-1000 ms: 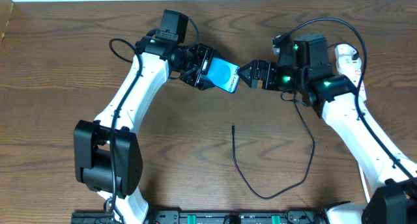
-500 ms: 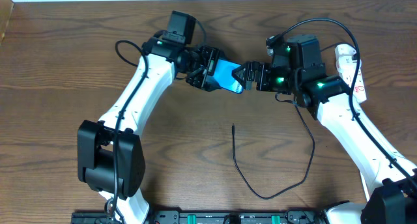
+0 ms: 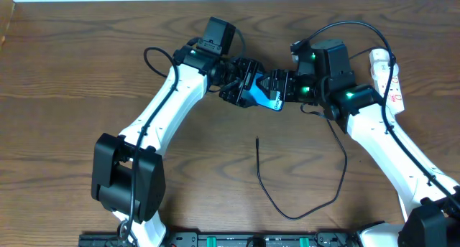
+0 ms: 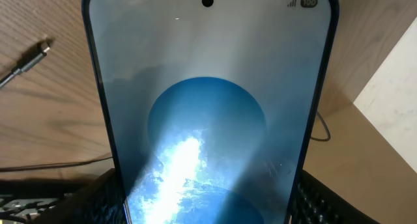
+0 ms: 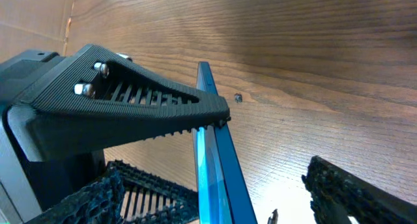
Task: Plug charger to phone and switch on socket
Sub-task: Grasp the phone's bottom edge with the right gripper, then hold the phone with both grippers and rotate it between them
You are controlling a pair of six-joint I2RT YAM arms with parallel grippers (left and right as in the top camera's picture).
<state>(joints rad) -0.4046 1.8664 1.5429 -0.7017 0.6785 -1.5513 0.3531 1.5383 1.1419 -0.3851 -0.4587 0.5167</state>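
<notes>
The phone (image 3: 257,93), its screen bright blue, hangs tilted above the table with my left gripper (image 3: 246,84) shut on its two long edges. In the left wrist view the phone (image 4: 208,120) fills the frame between the dark pads (image 4: 91,201). My right gripper (image 3: 276,87) is open, and the phone's free end sits between its fingers. In the right wrist view the phone (image 5: 218,168) stands edge-on with a gap to each finger (image 5: 98,198). The charger (image 3: 277,204) lies loose on the table, its plug tip (image 3: 257,140) below the phone. The socket (image 3: 392,78) lies at the far right.
The charger's thin cable loops across the front middle of the wooden table (image 3: 72,96) and rises toward the right arm. The plug tip also shows at the left in the left wrist view (image 4: 40,50). A pale strip runs along the table's far edge.
My left arm has carried the phone to the right and my right gripper has come left to meet it. The phone's end now sits between the right fingers, which have narrowed a little.
</notes>
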